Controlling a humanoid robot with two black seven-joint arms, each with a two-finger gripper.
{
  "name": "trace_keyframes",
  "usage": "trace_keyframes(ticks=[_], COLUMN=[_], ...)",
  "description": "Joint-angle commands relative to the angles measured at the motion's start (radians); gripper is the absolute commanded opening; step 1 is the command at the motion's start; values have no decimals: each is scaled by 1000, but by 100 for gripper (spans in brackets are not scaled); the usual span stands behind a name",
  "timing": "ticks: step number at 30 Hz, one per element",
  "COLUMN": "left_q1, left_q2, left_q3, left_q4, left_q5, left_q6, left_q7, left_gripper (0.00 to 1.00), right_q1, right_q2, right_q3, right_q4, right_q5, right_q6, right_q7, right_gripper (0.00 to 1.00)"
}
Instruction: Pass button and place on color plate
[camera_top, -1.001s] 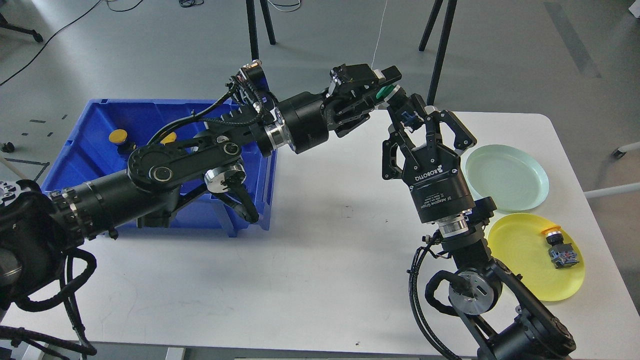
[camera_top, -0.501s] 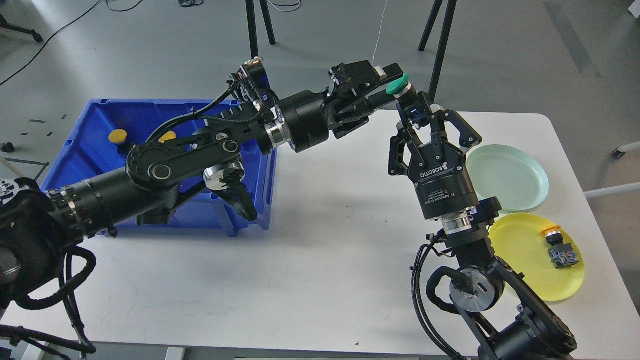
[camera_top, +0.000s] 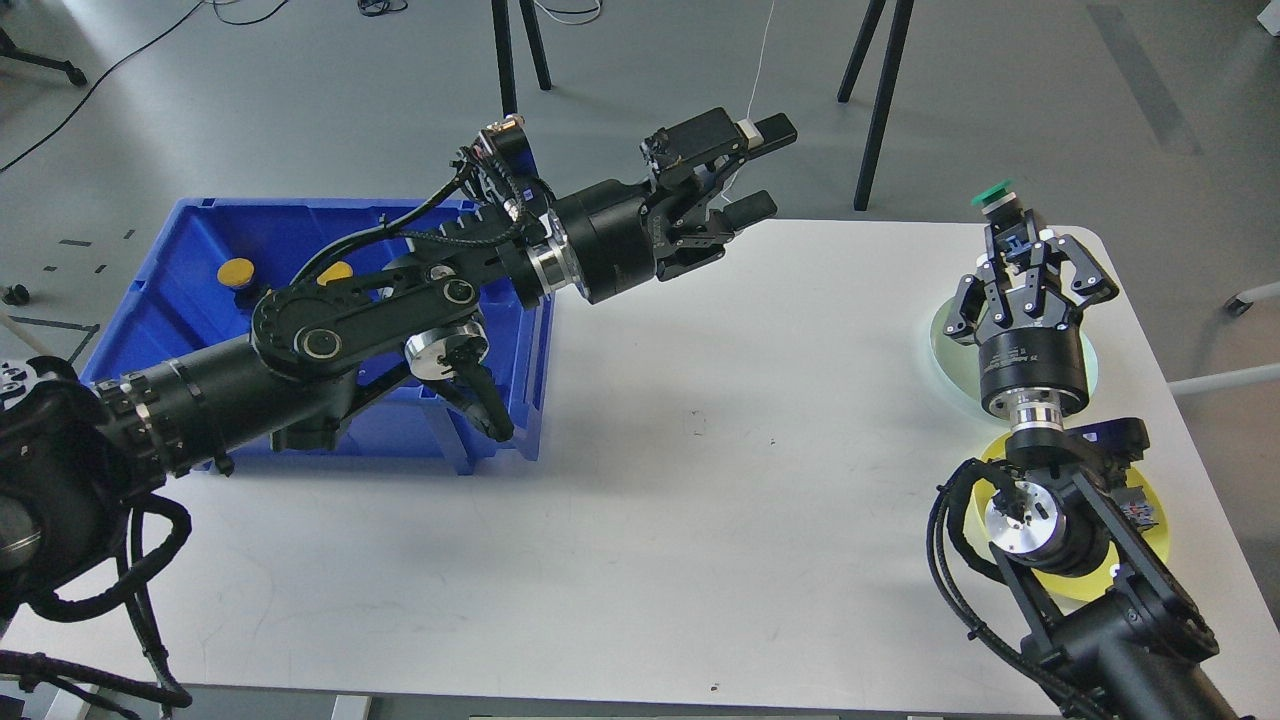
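My right gripper (camera_top: 1012, 247) is shut on a green-capped button (camera_top: 994, 194), held level above the pale green plate (camera_top: 940, 340), which my arm mostly hides. My left gripper (camera_top: 758, 168) is open and empty, raised over the table's far edge to the left. The yellow plate (camera_top: 1075, 585) lies at the front right, largely covered by my right arm. Only a corner of the button on it (camera_top: 1140, 510) shows.
A blue bin (camera_top: 290, 250) stands at the left with two yellow-capped buttons (camera_top: 237, 271) inside, partly behind my left arm. The white table (camera_top: 640, 480) spreads between the arms. Black tripod legs (camera_top: 875, 100) stand beyond its far edge.
My left gripper let go of the green button and opened, staying in place. My right gripper carried the button right, from the table's middle to above the pale green plate.
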Motion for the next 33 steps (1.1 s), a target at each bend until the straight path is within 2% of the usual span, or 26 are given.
trace_keyframes(ticks=[1,6,8,11,13,14,24,31,33], left_q1=[0,0,0,0,0,0,0,0,0], left_q2=[-1,-1,-1,-1,-1,-1,1,-1,1], left_q3=[1,1,-1,-1,-1,-1,-1,-1,-1], left_q4=[0,0,0,0,0,0,0,0,0], left_q5=[-1,-1,-1,-1,-1,-1,-1,-1,-1], left_q6=[-2,0,0,0,0,0,0,-2,-2], left_q7=[0,0,0,0,0,0,0,0,0], left_gripper=[92,92,92,92,92,92,92,92,92], right_q1=[119,168,177,180,179,177,180,164,157], right_q2=[-59,-65,-57,-36,-23,-20,10,10,10], right_q3=[-117,-218,-241,-249,-252,-252,-254,-217,-191], right_q4=[-209,-234,-247,-250,-245,-239,-234,-184,-179], right_q5=[7,8,11,34,40,40,43,46,46], right_q6=[-151,-303,-303,-303,-303,-303,-303,-303,-303], right_q7=[0,0,-75,-232,-300,-310,-327,-308,-303], right_gripper=[0,0,0,0,0,0,2,44,49])
